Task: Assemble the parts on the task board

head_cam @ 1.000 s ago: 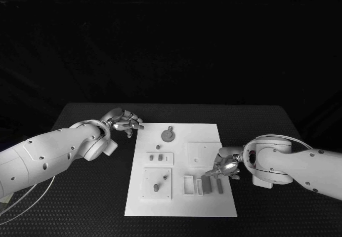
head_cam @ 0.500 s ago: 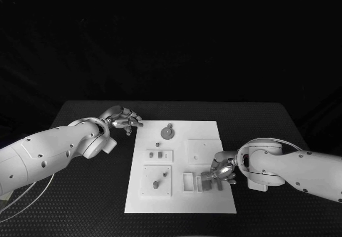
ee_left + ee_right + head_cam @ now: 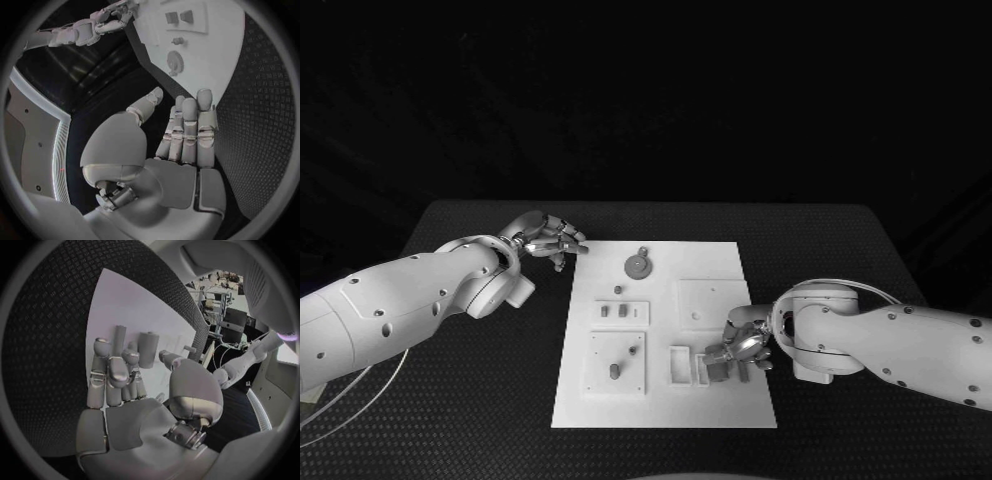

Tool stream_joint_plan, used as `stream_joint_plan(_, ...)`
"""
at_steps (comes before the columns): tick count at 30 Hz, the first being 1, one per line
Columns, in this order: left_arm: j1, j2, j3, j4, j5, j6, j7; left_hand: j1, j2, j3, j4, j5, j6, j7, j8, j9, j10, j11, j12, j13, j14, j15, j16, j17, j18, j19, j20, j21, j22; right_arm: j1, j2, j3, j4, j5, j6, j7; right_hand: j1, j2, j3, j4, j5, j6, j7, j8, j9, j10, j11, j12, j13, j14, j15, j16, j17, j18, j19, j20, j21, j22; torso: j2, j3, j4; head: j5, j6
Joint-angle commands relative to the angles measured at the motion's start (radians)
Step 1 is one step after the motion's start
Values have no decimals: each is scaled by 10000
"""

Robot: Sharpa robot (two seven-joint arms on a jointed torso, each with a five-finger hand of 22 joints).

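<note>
Since 1 s ago the right hand (image 3: 743, 346) has slid nearer the robot along the task board (image 3: 718, 412), now over the grey parts (image 3: 718, 369) at the board's near-right area; left hand (image 3: 548, 238) barely shifted, hovering off the board's far-left corner above the black table (image 3: 459, 400). Right fingers (image 3: 107, 375) reach down beside two grey pieces (image 3: 148, 347) lying flat; can't tell if they grip one or just touch. Left hand: fingers (image 3: 189, 125) extended, close together, holding nothing. Other parts on the board: round disc (image 3: 638, 265) at far middle, small pegs (image 3: 613, 311) in the left-centre block, two pegs (image 3: 615, 371) in the near-left plate.
</note>
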Motion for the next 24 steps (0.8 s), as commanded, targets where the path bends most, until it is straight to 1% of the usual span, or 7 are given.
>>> stream_joint_plan(1,4,8,5,31,18,120,62,-106,17,5,80,-37,-9,70,58,-14,-150,92,58,16,79,-1,-60,11,798,58,5,-60,17,-69,87,-30,-41,-427,26,-32,35,-58,25,70,-53,-26,68,-78,-10,58,25,43,11,-15,-78,47,12,259,-31,-21,45,232,3,-1,7,13,-7)
stream_joint_plan(6,4,-3,5,40,18,125,60,-114,16,3,86,-37,-12,70,58,-16,-152,92,59,16,78,-1,-60,12,799,58,5,-62,19,-83,153,-35,-59,-524,26,-33,239,12,-3,-14,-52,-32,78,-119,8,62,36,37,23,-15,-67,57,8,259,-47,-28,90,234,-5,-8,4,14,-36)
stream_joint_plan(11,4,-5,5,41,18,118,61,-118,16,2,90,-37,-13,70,58,-17,-153,92,61,16,78,-1,-61,12,799,58,4,-64,21,-85,153,-38,-62,-591,-56,-30,525,387,-256,-337,-39,5,86,-174,44,61,40,31,49,-23,-55,76,2,259,-104,-10,159,233,-6,-7,1,18,-38)
stream_joint_plan(14,4,-5,5,44,18,117,63,-119,16,2,91,-37,-14,70,59,-17,-154,91,62,16,78,-2,-60,12,800,58,4,-65,22,-85,136,-40,-30,-614,-95,-27,802,700,-418,-756,-48,72,69,-182,78,83,29,48,75,-25,-69,100,4,259,-139,-14,204,233,-8,-8,0,17,-42)
stream_joint_plan(18,4,-9,5,41,18,116,59,-120,17,3,93,-37,-15,70,59,-18,-154,91,63,16,79,-2,-60,13,801,59,3,-66,23,-85,101,-40,30,-614,-241,4,1072,1268,-675,-1623,-44,184,47,-213,124,132,-1,73,112,-49,-90,128,0,259,-209,4,259,225,-5,-3,0,18,-43)
stream_joint_plan(22,4,-15,5,40,18,112,56,-119,18,4,95,-37,-15,69,60,-18,-154,91,64,16,79,-3,-60,13,802,59,2,-67,25,-84,26,-39,134,-637,-538,70,1082,1805,-710,-2355,-42,292,21,-245,152,167,-4,70,126,-65,-103,139,-15,259,-254,29,281,217,-5,-1,0,20,-44)
stream_joint_plan(24,4,-19,5,44,18,117,54,-119,18,5,95,-37,-15,69,61,-18,-155,90,65,16,78,-3,-60,14,802,59,2,-68,25,-82,-80,-37,247,-570,-631,81,774,2033,-740,-2826,-57,368,16,-288,162,192,-24,56,129,-75,-101,141,-36,259,-276,66,287,207,-8,-3,-3,21,-42)
